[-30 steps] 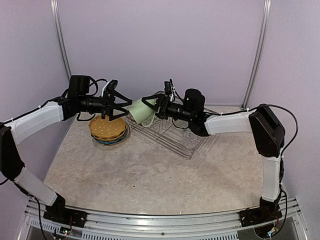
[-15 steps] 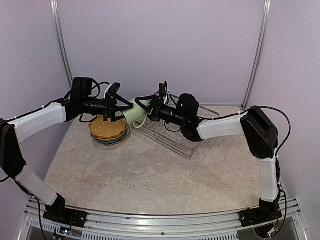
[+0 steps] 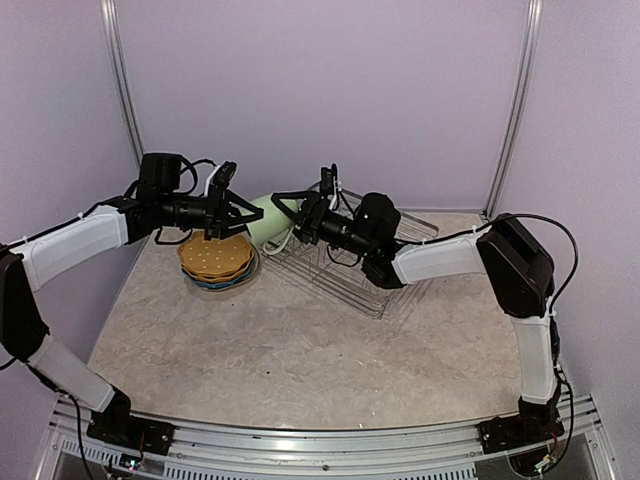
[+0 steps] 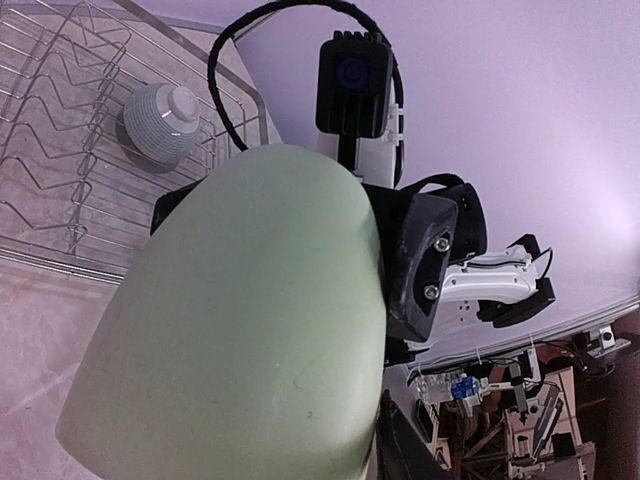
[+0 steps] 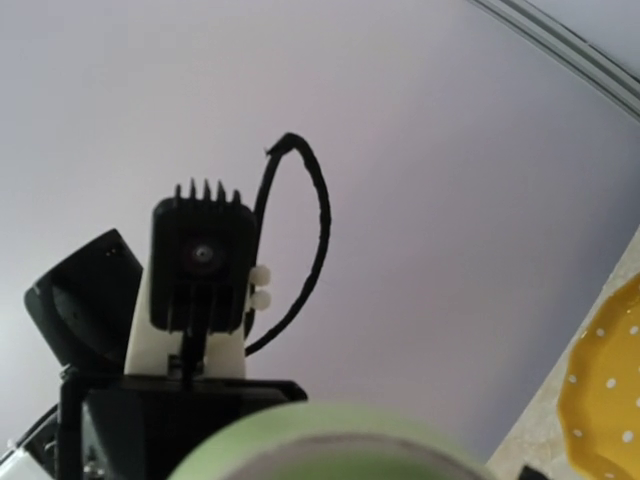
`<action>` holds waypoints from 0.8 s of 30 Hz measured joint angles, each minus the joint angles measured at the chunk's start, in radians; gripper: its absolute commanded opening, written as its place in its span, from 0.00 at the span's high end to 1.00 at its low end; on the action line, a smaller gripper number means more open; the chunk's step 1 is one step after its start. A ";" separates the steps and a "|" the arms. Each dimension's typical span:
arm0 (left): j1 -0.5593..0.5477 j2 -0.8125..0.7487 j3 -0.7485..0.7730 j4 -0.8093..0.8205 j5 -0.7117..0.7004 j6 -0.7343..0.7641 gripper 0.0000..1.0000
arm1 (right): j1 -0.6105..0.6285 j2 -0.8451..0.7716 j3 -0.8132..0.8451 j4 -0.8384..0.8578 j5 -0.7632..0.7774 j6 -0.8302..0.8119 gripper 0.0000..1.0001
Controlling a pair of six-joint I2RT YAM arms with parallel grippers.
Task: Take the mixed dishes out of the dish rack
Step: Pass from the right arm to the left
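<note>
The pale green mug (image 3: 262,216) hangs in the air on its side between my two grippers, above the table's back left. My left gripper (image 3: 243,215) has closed in on the mug's rim end from the left. In the left wrist view the mug (image 4: 240,330) fills the frame, with one dark finger (image 4: 408,452) against its side. From the right, my right gripper (image 3: 287,220) is shut on the base end. The mug's base (image 5: 330,450) shows blurred at the bottom of the right wrist view. The dish rack (image 3: 372,283) stands behind, holding a small upturned bowl (image 4: 160,120).
A stack of plates (image 3: 215,262) with an orange dotted one on top lies on the table under my left gripper; its edge (image 5: 605,390) shows in the right wrist view. Purple walls close off the back and sides.
The right arm has carried the mug left toward my left gripper. The left gripper's fingers have come together at the mug's rim end.
</note>
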 measured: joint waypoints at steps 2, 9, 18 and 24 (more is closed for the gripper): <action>0.000 0.000 0.000 -0.009 -0.009 0.006 0.78 | 0.000 0.000 -0.005 0.003 0.002 0.000 0.96; 0.003 -0.001 0.000 -0.008 0.005 0.027 1.00 | 0.000 0.000 -0.032 0.023 0.003 0.019 0.85; 0.005 -0.012 0.000 -0.011 0.010 0.048 1.00 | 0.000 -0.002 -0.053 0.056 -0.002 0.026 0.23; 0.014 -0.047 -0.019 -0.027 -0.015 0.054 1.00 | -0.003 -0.036 -0.100 0.020 0.021 -0.024 0.01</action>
